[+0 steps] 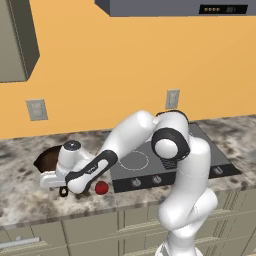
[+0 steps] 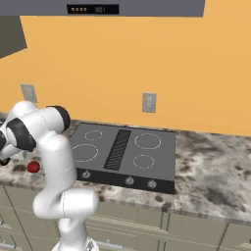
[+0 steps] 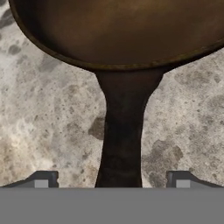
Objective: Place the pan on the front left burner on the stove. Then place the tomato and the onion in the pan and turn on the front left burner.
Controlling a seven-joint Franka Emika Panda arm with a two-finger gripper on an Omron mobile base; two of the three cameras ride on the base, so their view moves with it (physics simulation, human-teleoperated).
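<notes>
Pan [image 3: 122, 30], a round dark brown-black cast-iron skillet, sits on the mottled stone bench [image 3: 48, 109] left of the black glass stove [image 1: 200, 150], its short black handle [image 3: 121, 131] running between the spread fingers [image 3: 43, 179] (nothing pinched yet). Likely heavy and rigid; clamp the handle firmly, or it may tip bowl-down.

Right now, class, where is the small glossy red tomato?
In the left base view, the small glossy red tomato sits on the speckled counter, left of the black glass stove, beside the arm.
</notes>
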